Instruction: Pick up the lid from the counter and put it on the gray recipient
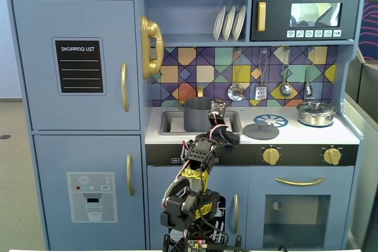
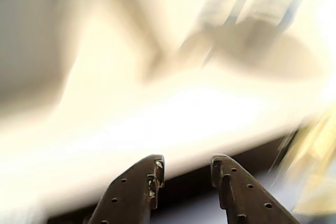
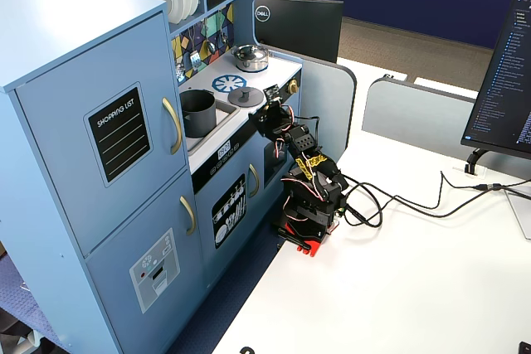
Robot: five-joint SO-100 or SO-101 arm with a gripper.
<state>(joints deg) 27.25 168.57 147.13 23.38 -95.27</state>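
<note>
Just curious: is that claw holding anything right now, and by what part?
Nothing. The claw is open and empty; the lid lies on the counter.

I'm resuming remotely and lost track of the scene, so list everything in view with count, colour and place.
Lid: 1, dark gray, flat on the counter right of the sink.
Gray pot: 1, dark gray, in the sink, uncovered.
Silver pot: 1, shiny, lidded, right end of the counter.
Plates: 3, white, upright on the upper shelf.
Utensils: 4, silver, hanging on the backsplash.
Knobs: 2, gold, below the counter.
Monitors: 2, black, on the desk in a fixed view.
Arm: 1, black, in front of the kitchen.
Gripper: 1, open, empty, near the counter's edge.
</note>
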